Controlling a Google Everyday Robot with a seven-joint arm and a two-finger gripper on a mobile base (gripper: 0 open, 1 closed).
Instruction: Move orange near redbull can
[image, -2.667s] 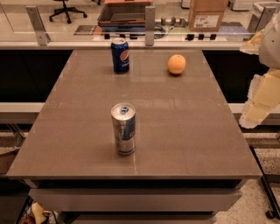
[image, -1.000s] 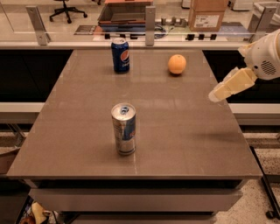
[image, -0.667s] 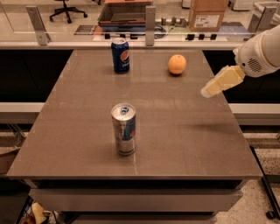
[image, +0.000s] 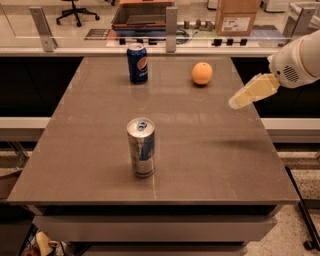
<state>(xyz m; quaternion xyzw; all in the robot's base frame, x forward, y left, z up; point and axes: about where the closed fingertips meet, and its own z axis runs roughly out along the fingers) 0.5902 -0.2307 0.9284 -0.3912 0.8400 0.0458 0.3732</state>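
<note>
The orange (image: 202, 73) sits on the brown table (image: 210, 150) at the far right. The redbull can (image: 141, 147), tall, slim, silver with blue panels, stands upright near the table's front middle, well apart from the orange. My gripper (image: 236, 102) reaches in from the right edge on a white arm. It hangs above the table's right side, a little to the right of and nearer than the orange, touching nothing.
A dark blue Pepsi can (image: 137, 62) stands at the table's far edge, left of the orange. A glass barrier with metal posts (image: 171, 22) runs behind the table. A cardboard box (image: 238, 16) sits beyond it.
The gripper has come down from beside the table's right edge and moved left over the table toward the orange. The orange and both cans have not moved.
</note>
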